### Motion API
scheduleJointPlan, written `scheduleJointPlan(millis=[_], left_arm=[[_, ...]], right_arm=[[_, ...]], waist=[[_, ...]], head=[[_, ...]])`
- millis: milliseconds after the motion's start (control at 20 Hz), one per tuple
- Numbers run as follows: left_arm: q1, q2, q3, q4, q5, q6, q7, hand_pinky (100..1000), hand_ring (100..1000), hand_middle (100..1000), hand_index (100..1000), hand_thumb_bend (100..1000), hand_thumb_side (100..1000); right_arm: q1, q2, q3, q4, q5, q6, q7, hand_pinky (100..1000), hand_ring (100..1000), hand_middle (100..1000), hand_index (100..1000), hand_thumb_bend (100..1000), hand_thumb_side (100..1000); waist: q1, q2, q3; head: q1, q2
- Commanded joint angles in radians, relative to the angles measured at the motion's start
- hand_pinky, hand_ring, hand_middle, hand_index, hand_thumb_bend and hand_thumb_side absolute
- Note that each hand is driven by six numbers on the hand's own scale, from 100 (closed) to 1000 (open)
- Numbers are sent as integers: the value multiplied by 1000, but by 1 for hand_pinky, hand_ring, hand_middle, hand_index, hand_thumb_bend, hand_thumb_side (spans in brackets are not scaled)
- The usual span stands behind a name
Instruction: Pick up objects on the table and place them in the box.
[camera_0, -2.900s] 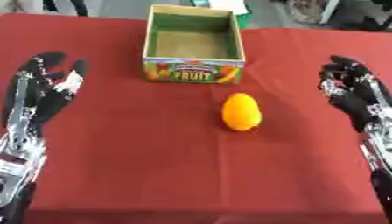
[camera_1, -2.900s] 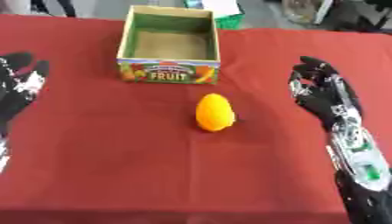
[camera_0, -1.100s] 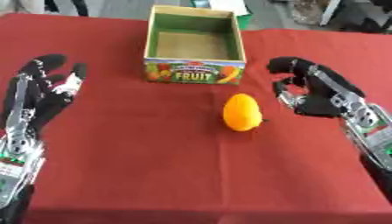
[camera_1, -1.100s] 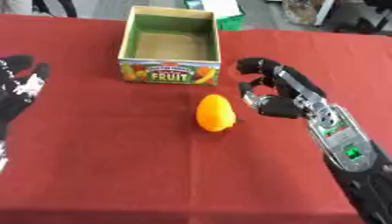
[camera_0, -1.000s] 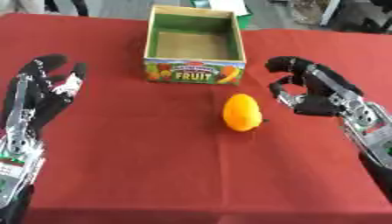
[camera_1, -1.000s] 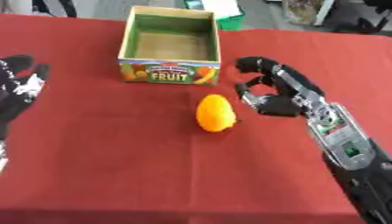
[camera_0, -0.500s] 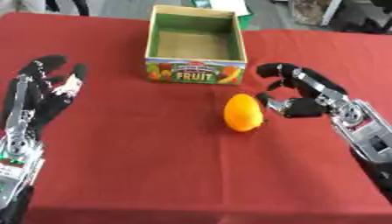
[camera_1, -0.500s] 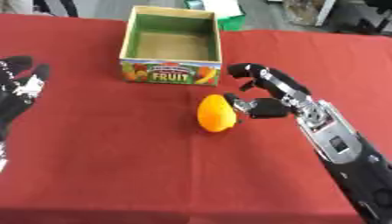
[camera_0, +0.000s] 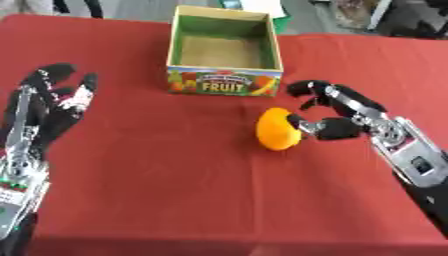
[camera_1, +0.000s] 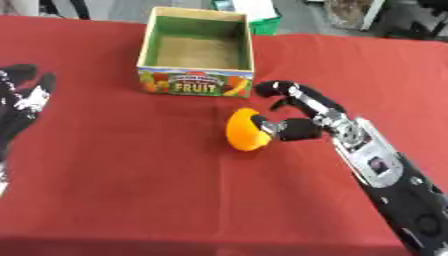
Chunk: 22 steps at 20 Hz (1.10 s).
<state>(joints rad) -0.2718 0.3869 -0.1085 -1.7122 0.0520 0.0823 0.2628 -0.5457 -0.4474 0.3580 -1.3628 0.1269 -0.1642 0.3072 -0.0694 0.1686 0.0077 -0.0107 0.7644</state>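
Left eye view: 1 small orange, egg-shaped fruit (camera_0: 276, 129) lies on the red cloth-covered tabletop (camera_0: 175, 190), just in front of the green-lined cardboard box with "FRUIT" printed on its front wall (camera_0: 226, 85), a little to the box's right. The black and silver right hand (camera_0: 337, 116) is at the fruit's right side, fingers curled, with its thumb tip in front of the fruit's right flank in view and the other fingers arched above and behind it, not closed on it. The left hand (camera_0: 45, 111) rests spread and idle at the left edge, fingers pointing up the tabletop, well apart from the fruit.

Right eye view: the fruit (camera_1: 245, 130) reads the same way, with only the thumb overlapping it in view; the fingers (camera_1: 282, 89) stand clear of its top.

To do this grasp well, I judge the fingers should come over the fruit's far side before closing, so it is caught between thumb and fingers and not pushed left along the cloth. The round shape may roll if nudged from 1 side. Then lift clear of the box's front wall before moving over the opening.
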Motion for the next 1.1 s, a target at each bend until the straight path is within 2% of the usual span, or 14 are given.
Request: scheduleJointPlan(millis=[50, 500, 800, 1100], left_arm=[[-12, 16, 1, -13, 1, -1, -3, 811, 862, 753, 695, 494, 386], [-11, 15, 0, -13, 1, -1, -4, 811, 862, 753, 695, 493, 387], [-11, 15, 0, -14, 2, -1, -4, 811, 862, 753, 695, 493, 386], [-11, 15, 0, -15, 2, 0, -4, 811, 862, 753, 695, 492, 387]], right_arm=[[-17, -14, 5, -15, 13, -9, 16, 751, 890, 827, 902, 258, 380], [-18, -4, 15, 0, 57, -14, 33, 754, 890, 828, 900, 264, 382], [-27, 11, 6, 59, 159, -18, 15, 756, 884, 829, 897, 283, 381], [-26, 15, 7, 73, 249, -44, 19, 760, 874, 821, 895, 298, 368]], waist=[[4, -14, 1], [5, -15, 0], [7, -14, 3], [7, -13, 0]], head=[[-1, 5], [-1, 5], [-2, 4], [-1, 5]])
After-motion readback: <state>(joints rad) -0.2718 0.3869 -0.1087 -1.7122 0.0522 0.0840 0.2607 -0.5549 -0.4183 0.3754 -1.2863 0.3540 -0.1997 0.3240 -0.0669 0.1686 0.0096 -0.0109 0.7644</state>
